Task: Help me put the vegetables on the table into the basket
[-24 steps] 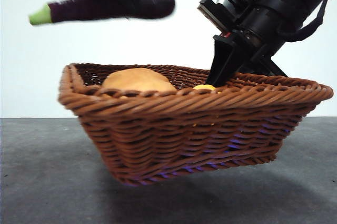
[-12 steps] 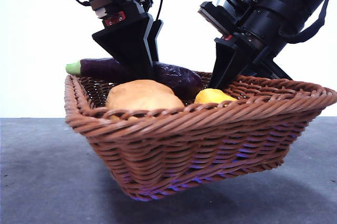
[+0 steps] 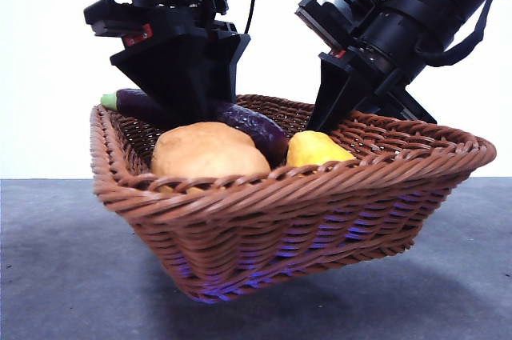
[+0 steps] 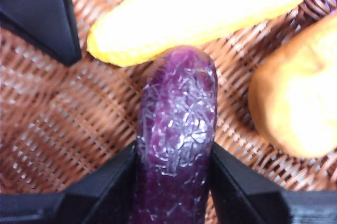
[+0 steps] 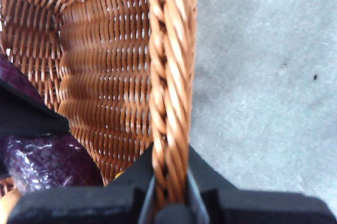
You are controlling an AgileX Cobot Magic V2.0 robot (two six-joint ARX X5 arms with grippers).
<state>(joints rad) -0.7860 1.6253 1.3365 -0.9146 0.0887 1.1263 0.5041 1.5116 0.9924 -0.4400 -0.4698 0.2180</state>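
Eggplant lowered into basket, both jaw pairs clamped.

Nearest the front camera, the basket (image 3: pixel 288 196) hangs tilted off the table (image 3: pixel 64 260). Potato (image 3: pixel 208 152) and yellow vegetable (image 3: pixel 316 148) lie inside. Behind them, the left gripper (image 4: pixel 176 155) clamps the eggplant (image 4: pixel 176 134), whose long axis runs straight out between the jaws, tip touching the yellow one. Farthest back, the right gripper (image 5: pixel 169 182) pinches the braided rim. Judgement: release needs only opening.
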